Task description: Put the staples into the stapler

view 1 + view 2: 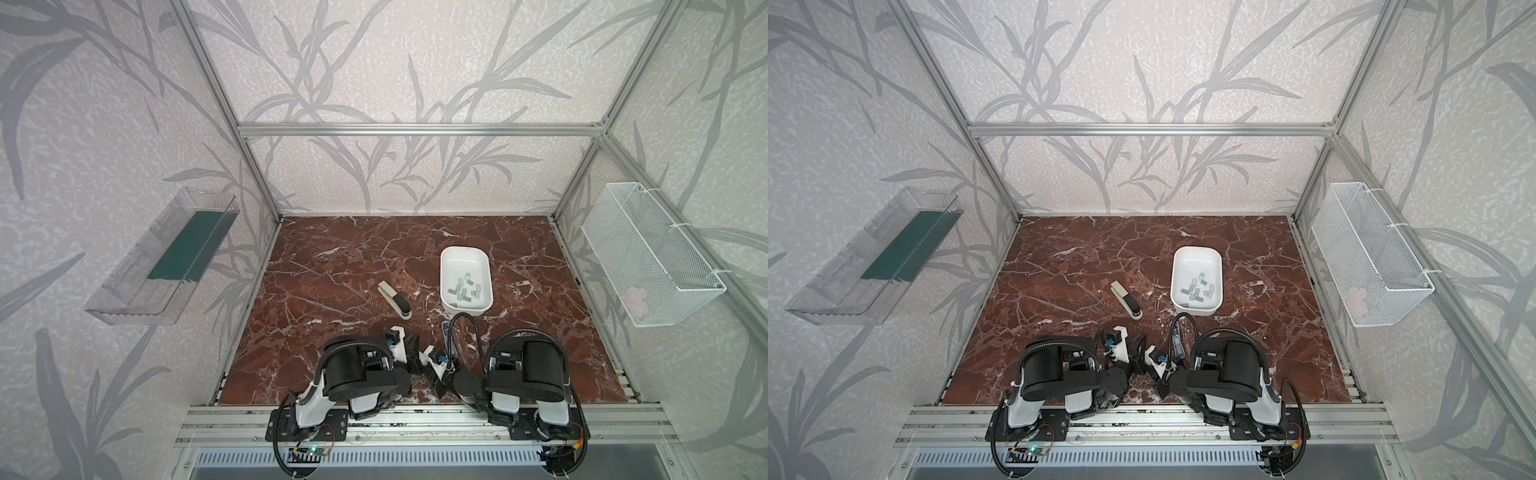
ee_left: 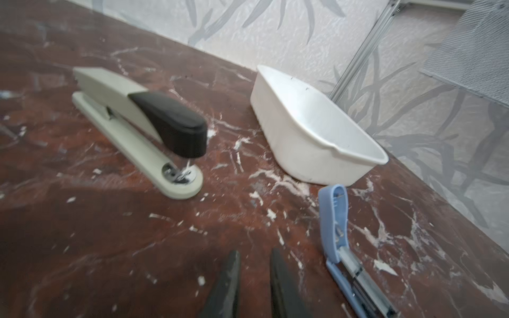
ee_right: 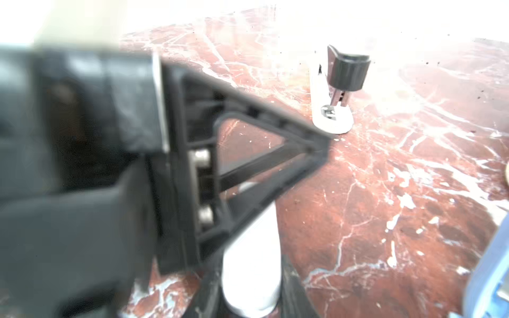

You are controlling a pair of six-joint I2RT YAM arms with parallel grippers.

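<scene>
Left wrist view: staples not picked, blue stapler open, hands crowded

Staples (image 1: 465, 286) lie loose in the white tub (image 1: 443, 274), a dozen or so grey strips, some overlapping, toward the tub's near end in both top views. None has been loaded yet, going by how they lie.

Blue stapler (image 2: 336, 225) lies on the worktop (image 1: 332, 257) just in front of the tub, lid swung up and rail exposed. It is likely the one to load. The grey-and-black stapler (image 2: 137, 124) sits closed to the tub's left, apart from it.

Left hand (image 2: 254, 252) is part open and empty, tips a little apart over bare worktop, near the blue stapler but not touching it. Right hand (image 3: 250, 264): probably holding something. Something white shows between its fingers, and what that is remains unclear. The left hand blocks much of the right wrist view, and the rest is washed out.

Risks:
- Both hands sit close together near the base, so a reach by either could clip the other.
- Strips are thin, flat and overlapping, so a pinch may take two or slip off.
- The tub is light and may slide if a wall is nudged.
- The blue stapler is unheld, so pushing a strip into the rail may skid it.
</scene>
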